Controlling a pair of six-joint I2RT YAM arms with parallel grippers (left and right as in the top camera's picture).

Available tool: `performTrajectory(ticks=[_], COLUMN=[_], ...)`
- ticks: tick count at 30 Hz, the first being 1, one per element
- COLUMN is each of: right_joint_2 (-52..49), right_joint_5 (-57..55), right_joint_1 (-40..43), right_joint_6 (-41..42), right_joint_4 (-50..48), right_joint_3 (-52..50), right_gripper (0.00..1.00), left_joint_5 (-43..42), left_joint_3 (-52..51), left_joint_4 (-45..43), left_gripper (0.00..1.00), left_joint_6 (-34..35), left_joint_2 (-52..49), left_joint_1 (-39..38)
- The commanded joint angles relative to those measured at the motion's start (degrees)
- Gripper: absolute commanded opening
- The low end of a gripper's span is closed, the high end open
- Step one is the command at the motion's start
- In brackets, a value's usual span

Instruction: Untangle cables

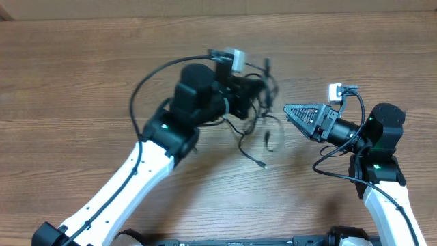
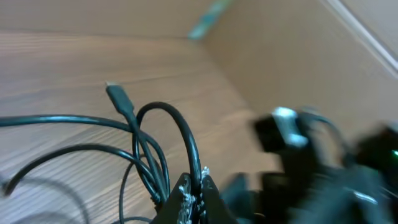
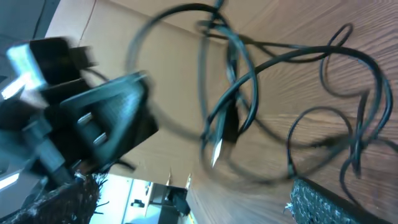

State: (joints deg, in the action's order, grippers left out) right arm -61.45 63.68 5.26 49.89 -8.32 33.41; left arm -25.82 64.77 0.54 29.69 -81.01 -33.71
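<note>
The cables (image 1: 256,123) are thin black cords bunched in loose loops at mid-table. One silver plug end (image 1: 263,164) trails toward the front. My left gripper (image 1: 259,89) sits over the top of the bunch. In the left wrist view the left gripper (image 2: 194,198) is shut on one black cable loop (image 2: 180,127), with a plug end (image 2: 118,96) beside it. My right gripper (image 1: 290,111) points left, just right of the bunch. In the right wrist view the right gripper (image 3: 193,202) stands open and holds nothing. The cable loops (image 3: 249,87) lie ahead of it.
The wooden table (image 1: 82,75) stretches to the left and back. The left arm's thick black cable (image 1: 140,92) arcs over its wrist. The right arm shows blurred (image 2: 311,155) in the left wrist view. The left gripper's body (image 3: 99,118) shows in the right wrist view.
</note>
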Motion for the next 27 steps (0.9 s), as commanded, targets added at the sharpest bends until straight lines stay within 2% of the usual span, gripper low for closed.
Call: performTrajectory(ticks=[1,7,12,18,24,27], right_joint_2=[0.1,0.1,0.1,0.1,0.1,0.1], right_joint_5=[-5.3,-18.9,-29.2,-38.5,-38.1,-36.6], right_joint_1=[0.3,0.3,0.3,0.3,0.3,0.3], right_joint_6=[-2.0,-2.5,-2.7,-3.5,-3.5,-3.6], right_joint_4=[1.9,11.2,20.8,30.0,30.7,30.5], right_joint_3=[0.4,0.4,0.4,0.4,0.4,0.4], right_gripper=[0.97,0.97,0.96,1.00,1.00,0.98], left_joint_5=[-8.8,-24.5,-33.2,-35.5,-35.5,-35.1], left_joint_3=[0.6,0.6,0.6,0.6,0.6,0.6], left_joint_4=[-2.6,-7.3,-11.6,-16.3,-16.6,-13.7], left_gripper=[0.04,0.04,0.04,0.04,0.04,0.04], left_joint_6=[-5.8,-8.9,-9.0,-7.8,-7.0,-9.8], left_joint_2=[1.3,1.3,1.3,1.3,1.3,1.3], left_joint_1=[-2.1,-1.7,0.8,5.7,8.8,8.8])
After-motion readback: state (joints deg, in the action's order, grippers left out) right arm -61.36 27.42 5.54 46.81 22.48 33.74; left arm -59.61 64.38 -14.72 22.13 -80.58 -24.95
